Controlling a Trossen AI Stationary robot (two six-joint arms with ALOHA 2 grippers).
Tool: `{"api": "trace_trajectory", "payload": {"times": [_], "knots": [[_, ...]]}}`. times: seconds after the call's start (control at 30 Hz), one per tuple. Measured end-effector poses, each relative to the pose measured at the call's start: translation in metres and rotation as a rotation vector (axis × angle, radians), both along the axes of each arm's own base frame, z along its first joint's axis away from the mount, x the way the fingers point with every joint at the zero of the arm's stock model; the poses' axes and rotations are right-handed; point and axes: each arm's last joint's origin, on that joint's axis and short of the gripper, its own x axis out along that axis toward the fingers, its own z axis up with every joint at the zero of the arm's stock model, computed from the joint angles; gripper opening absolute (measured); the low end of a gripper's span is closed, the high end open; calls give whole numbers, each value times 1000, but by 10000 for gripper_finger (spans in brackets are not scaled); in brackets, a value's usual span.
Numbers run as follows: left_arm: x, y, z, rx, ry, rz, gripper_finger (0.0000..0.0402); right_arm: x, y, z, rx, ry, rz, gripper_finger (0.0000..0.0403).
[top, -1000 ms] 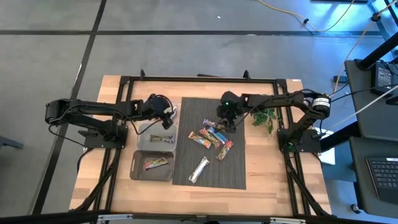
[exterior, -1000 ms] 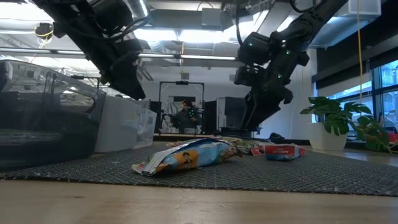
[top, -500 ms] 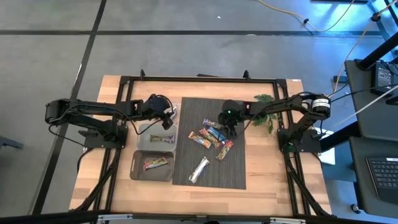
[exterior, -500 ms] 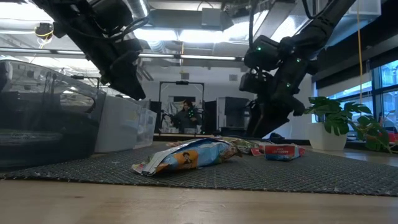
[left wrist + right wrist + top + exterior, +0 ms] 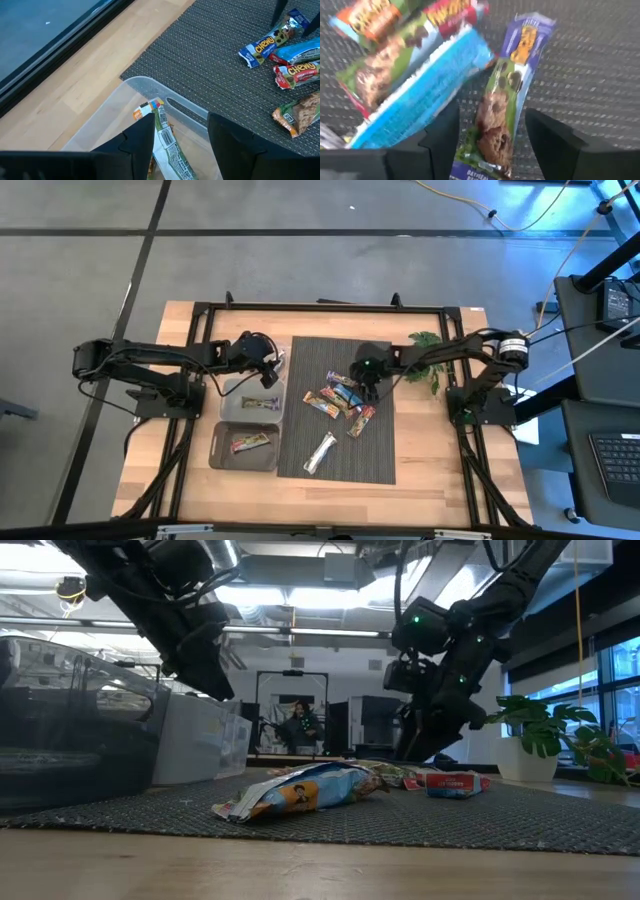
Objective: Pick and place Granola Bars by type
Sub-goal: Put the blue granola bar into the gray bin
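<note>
Several wrapped granola bars point(image 5: 340, 397) lie clustered on the dark woven mat, with a silver one point(image 5: 320, 452) nearer the front edge. My right gripper point(image 5: 368, 383) is low over the cluster and open. In the right wrist view point(image 5: 492, 120) its fingers stand on either side of a purple-and-green bar point(image 5: 507, 95) lying flat on the mat, beside a light blue bar point(image 5: 420, 97). My left gripper point(image 5: 268, 372) hangs open point(image 5: 182, 127) over the far clear bin point(image 5: 150, 85), above a bar point(image 5: 162, 135) lying in it.
Three clear bins stand left of the mat: the far one point(image 5: 232, 392) holds one bar, the near one point(image 5: 222, 452) holds another bar point(image 5: 250, 442). A potted green plant stands right of the mat. A black frame rims the table. Bare mat lies right of the silver bar.
My right gripper has come down and slightly toward the table's near edge, onto the bar cluster, and is still moving. The bars and my left arm have not moved.
</note>
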Motion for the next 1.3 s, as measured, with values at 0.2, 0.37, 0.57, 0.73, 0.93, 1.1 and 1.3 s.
{"api": "trace_trajectory", "payload": {"times": [0.2, 0.37, 0.57, 0.73, 0.93, 1.1, 1.3], "knots": [[0, 0, 0, -1, -2, 1, 174, 3, -1, -13, 6, 25, -4, 226], [0, 0, 0, -1, -5, 0, 174, 3, -1, -12, 4, 20, -5, 190], [0, 0, 0, 0, -7, -1, 174, 3, -2, -12, -3, 18, -9, 129], [0, 0, 0, 0, -7, -1, 174, 4, -2, -12, -3, 16, -9, 105], [1, -1, 0, -34, -24, -5, 174, 5, -3, -10, -10, 15, -15, 103], [1, -1, 1, -56, -39, -5, 174, 9, -7, -3, -100, 53, -73, 102], [6, 0, 6, -38, -108, -10, 174, 20, -12, 13, -172, 42, -73, 102]]}}
